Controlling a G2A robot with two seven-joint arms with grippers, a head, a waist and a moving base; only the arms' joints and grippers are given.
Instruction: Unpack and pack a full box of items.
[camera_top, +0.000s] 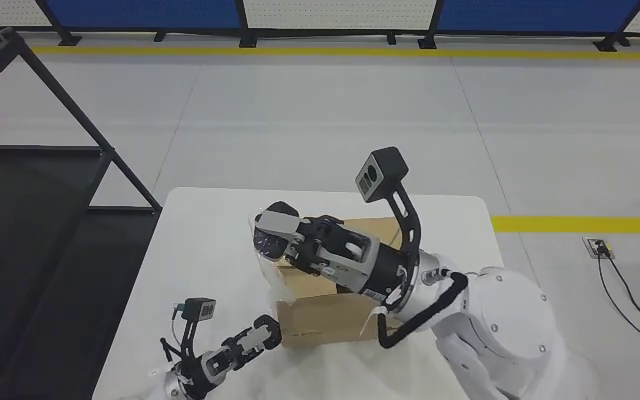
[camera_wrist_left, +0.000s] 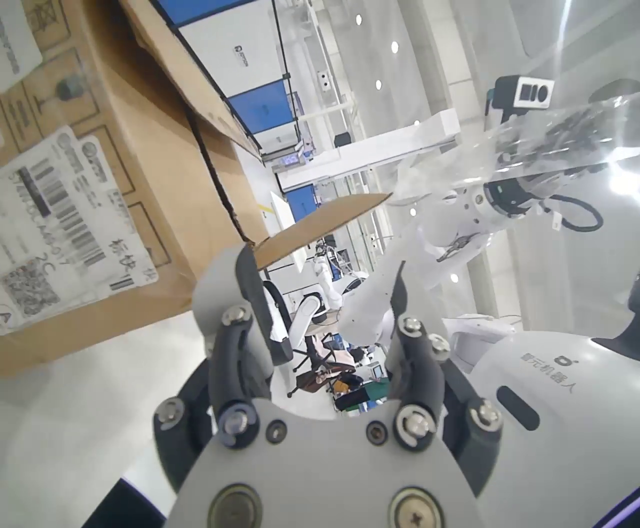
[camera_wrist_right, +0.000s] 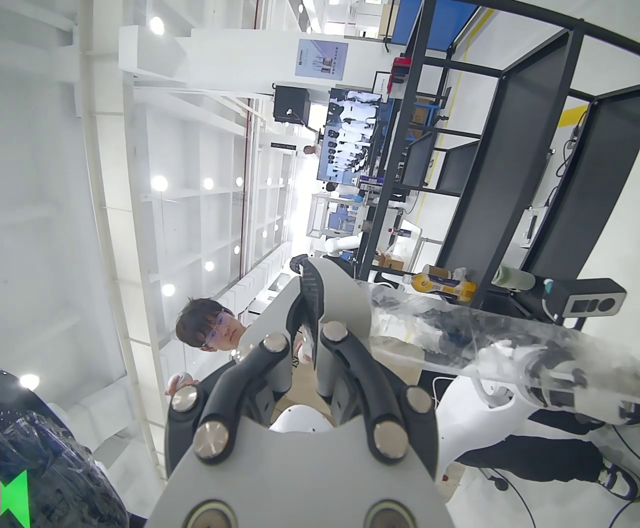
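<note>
With the right gripper (camera_wrist_right: 315, 305) clamped on a clear plastic bag (camera_top: 268, 243) above the open cardboard box (camera_top: 320, 315) at mid-table, and the left gripper (camera_wrist_left: 325, 280) spread apart at its near-left corner, the slick film may slip free.

box (camera_top: 330, 310) sits on the table (camera_top: 200, 260), about midway front to back, right of centre. left gripper (camera_top: 268, 332) low, just beside the box's near-left corner. right gripper (camera_top: 272, 228) above the far-left corner, clear bag (camera_top: 268, 262) in its grip, probably hanging over the box's left edge.
</note>
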